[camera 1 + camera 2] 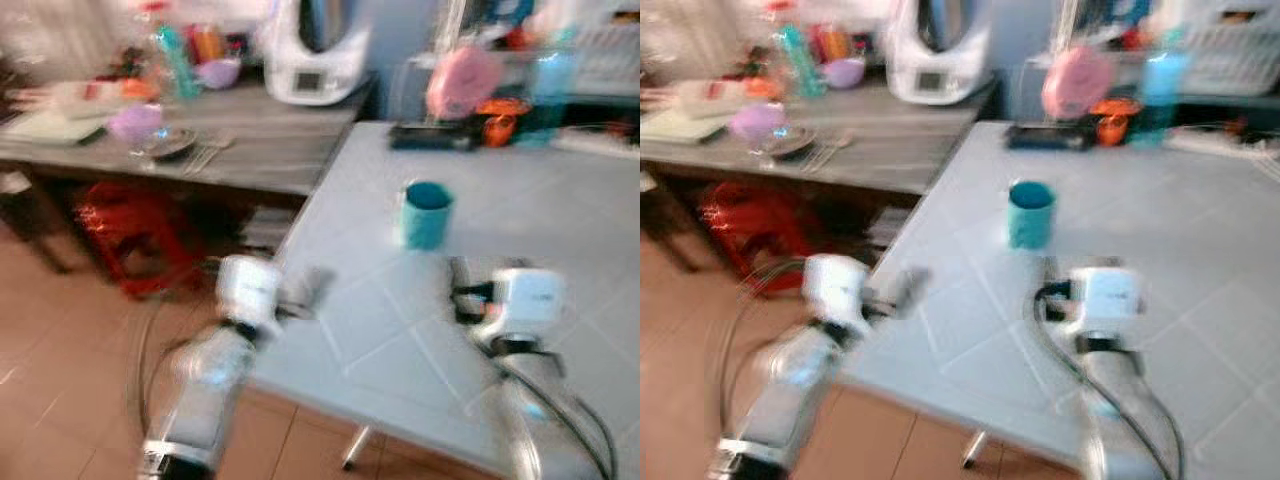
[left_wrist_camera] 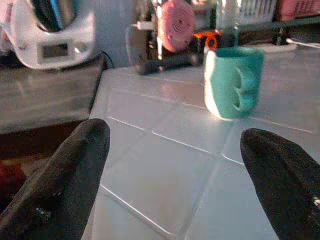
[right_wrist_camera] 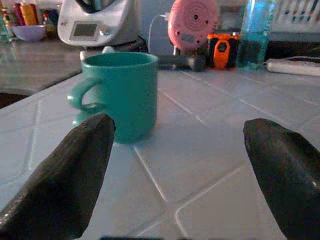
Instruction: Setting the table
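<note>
A teal mug (image 3: 120,95) stands upright on the white tiled table (image 1: 560,250), near the table's middle, with its handle showing in the right wrist view. Its inside cannot be seen well enough to tell any contents.

On the grey counter (image 1: 260,150) to the robot's left stand a white kitchen machine (image 1: 315,50), a small purple bowl (image 1: 220,72) and a second purple bowl (image 1: 135,122) beside a plate (image 1: 172,143); the contents of these are too blurred to tell. At the far edge of the table are a pink round object (image 3: 192,20), an orange object (image 3: 224,50) and a blue bottle (image 3: 256,30) holding bluish liquid.

The left gripper (image 2: 175,165) is held over the table's left edge, short of the mug. Its 2 fingers (image 2: 70,175) are spread wide apart and hold nothing.

The right gripper (image 3: 180,165) is held low over the table, just in front of the mug. Its 2 fingers (image 3: 70,170) are likewise spread wide and touch nothing; the mug sits ahead of the left-hand finger in that view, apart from it.

Both eye views are blurred. A red stool (image 1: 135,235) stands under the counter on the brown tiled floor (image 1: 60,370).
</note>
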Available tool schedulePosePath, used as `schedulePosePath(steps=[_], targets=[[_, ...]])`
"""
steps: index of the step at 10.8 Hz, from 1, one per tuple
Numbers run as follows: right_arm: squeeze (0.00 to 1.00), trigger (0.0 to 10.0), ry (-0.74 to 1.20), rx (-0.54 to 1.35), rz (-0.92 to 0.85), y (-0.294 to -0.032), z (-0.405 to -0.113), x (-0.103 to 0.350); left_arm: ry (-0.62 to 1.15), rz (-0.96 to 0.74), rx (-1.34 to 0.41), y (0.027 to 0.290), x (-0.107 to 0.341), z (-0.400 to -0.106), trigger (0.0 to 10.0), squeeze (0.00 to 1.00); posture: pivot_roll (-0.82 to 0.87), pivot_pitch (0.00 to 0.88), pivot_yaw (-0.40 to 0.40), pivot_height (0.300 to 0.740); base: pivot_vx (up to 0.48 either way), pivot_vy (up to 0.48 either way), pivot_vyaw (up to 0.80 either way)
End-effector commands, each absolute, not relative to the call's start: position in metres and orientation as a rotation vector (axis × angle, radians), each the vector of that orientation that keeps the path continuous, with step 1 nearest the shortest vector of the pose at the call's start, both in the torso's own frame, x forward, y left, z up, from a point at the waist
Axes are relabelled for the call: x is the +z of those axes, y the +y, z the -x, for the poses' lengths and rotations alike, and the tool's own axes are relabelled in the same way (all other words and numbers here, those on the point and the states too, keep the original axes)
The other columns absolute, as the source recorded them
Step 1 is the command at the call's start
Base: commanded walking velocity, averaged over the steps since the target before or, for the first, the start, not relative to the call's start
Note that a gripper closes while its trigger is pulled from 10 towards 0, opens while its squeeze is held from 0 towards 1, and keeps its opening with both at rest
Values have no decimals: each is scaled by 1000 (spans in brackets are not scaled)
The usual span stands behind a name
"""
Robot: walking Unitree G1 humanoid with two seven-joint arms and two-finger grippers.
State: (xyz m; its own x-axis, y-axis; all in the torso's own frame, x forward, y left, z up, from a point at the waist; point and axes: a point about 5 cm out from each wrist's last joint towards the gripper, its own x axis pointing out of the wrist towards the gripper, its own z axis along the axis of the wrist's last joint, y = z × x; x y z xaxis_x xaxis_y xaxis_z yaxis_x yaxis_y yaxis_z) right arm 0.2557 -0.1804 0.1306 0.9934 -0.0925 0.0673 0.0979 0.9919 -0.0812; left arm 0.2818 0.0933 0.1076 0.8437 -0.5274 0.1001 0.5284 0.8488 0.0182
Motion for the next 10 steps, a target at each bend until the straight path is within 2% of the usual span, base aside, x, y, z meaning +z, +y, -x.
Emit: schedulePosePath(steps=[1,3,5,7,10], targets=[[0,10000,-67,-72,68,-171,-256,131,-90,-27,-531,109,104,-279,10000,0,-19,0,90,740,0,0,0],[0,10000,-62,-67,66,-169,-255,129,-67,4,-606,110,97,-272,10000,0,-17,0,88,740,0,0,0],[0,10000,-44,-70,74,-166,-261,126,-20,82,-809,102,90,-253,10000,0,-15,0,85,740,0,0,0],[0,10000,-2,-78,113,-156,-283,122,-17,122,-930,100,93,-249,10000,0,-11,0,80,740,0,0,0],[0,10000,12,-58,92,-140,-306,119,-5,106,-964,101,93,-250,10000,0,-5,0,77,740,0,0,0]])
